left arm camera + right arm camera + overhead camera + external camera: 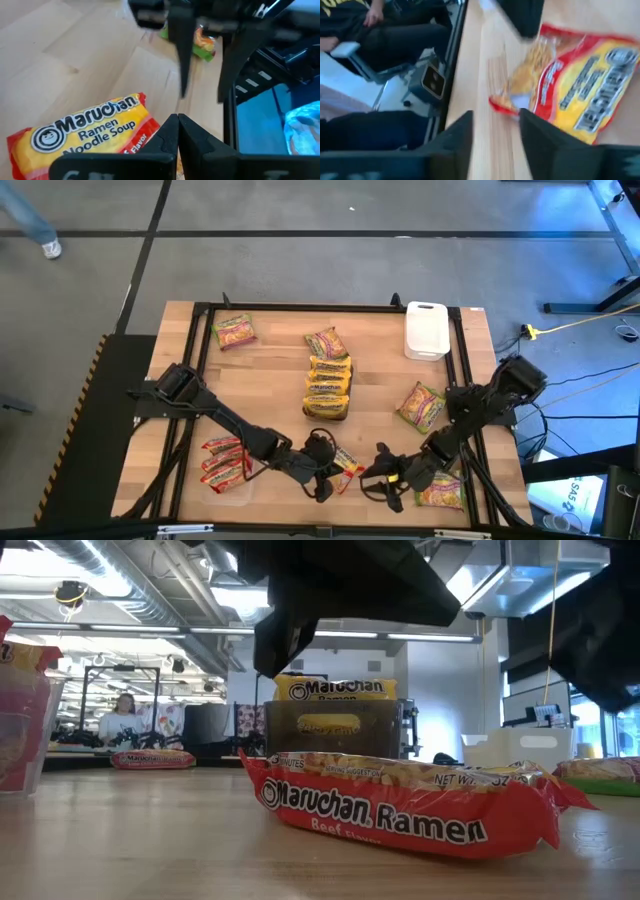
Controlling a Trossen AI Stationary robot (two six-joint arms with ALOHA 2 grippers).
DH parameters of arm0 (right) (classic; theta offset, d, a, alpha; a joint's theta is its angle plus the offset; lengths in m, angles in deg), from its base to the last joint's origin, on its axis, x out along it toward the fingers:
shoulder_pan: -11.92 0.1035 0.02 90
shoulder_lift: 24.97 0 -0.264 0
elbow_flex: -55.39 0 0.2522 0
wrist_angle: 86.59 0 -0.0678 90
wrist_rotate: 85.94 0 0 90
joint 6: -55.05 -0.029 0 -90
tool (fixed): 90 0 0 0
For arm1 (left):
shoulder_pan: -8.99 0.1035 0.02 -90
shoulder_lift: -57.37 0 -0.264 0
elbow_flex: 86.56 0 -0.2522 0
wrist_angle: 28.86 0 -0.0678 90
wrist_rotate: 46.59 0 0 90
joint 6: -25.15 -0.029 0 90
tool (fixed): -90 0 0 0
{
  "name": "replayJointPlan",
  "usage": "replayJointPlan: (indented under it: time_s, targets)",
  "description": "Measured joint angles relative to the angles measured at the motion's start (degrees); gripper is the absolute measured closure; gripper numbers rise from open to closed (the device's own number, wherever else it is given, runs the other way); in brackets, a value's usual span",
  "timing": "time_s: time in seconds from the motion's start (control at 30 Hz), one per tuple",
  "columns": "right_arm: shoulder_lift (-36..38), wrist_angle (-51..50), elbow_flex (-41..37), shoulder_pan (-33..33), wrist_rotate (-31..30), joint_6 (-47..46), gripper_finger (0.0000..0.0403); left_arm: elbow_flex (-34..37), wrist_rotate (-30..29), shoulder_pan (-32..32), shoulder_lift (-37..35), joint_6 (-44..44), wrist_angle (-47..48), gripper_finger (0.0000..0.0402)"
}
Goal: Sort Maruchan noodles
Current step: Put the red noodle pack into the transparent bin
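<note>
Red packet [400, 805] reads "Maruchan Ramen Beef"; left claw [177, 131] pinched empty; right claw [495, 135] parted, empty.

In the low view a dark arm [350, 590] filled the upper frame, its gripper cut off above the red packet [400, 805]. Behind that packet, the stack of yellow packets [335, 710] was half hidden. In the right wrist view the packet [575, 85] was smeared, its print unreadable. In the left wrist view the red-and-yellow packet [80, 132] ran off the edge, and a green packet [205, 45] sat mostly behind the other arm.
</note>
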Motion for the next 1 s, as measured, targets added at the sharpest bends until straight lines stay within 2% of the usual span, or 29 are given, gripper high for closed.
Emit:
replayJointPlan:
  time_s: [0.07,0.2,0.37,0.5,0.63,0.7,0.8,1.0]
  targets:
    - [-1.7,0.2,0.0,0.0,1.4,-0.8,0.0216,0.0,1.2,0.3,0.0,0.0,0.5,0.0401]
    - [-4.4,0.9,0.0,-0.1,1.7,-4.3,0.0156,0.0,7.3,1.2,-0.3,2.4,5.5,0.0401]
    - [-7.4,1.6,0.0,-0.1,1.2,-4.9,0.0119,0.0,5.1,1.2,-0.5,11.1,16.8,0.0401]
    - [-9.0,1.1,0.0,-0.1,-2.6,-5.2,0.0115,0.0,4.5,0.9,0.9,16.5,20.3,0.0401]
    - [-9.1,0.5,0.0,-0.5,-9.5,-6.4,0.0122,-0.1,5.6,0.0,2.3,16.6,15.3,0.0401]
    - [-8.1,-1.1,0.0,-1.1,-10.7,-6.5,0.0126,-0.1,5.7,-0.6,2.5,16.5,13.6,0.0401]
    - [-5.2,-5.5,0.0,-2.8,-8.5,-6.6,0.0134,0.0,4.9,-1.3,2.6,16.1,12.4,0.0401]
    - [5.8,-19.5,0.0,-4.8,-0.9,-10.6,0.0150,0.0,2.9,-2.2,2.6,15.1,11.4,0.0401]
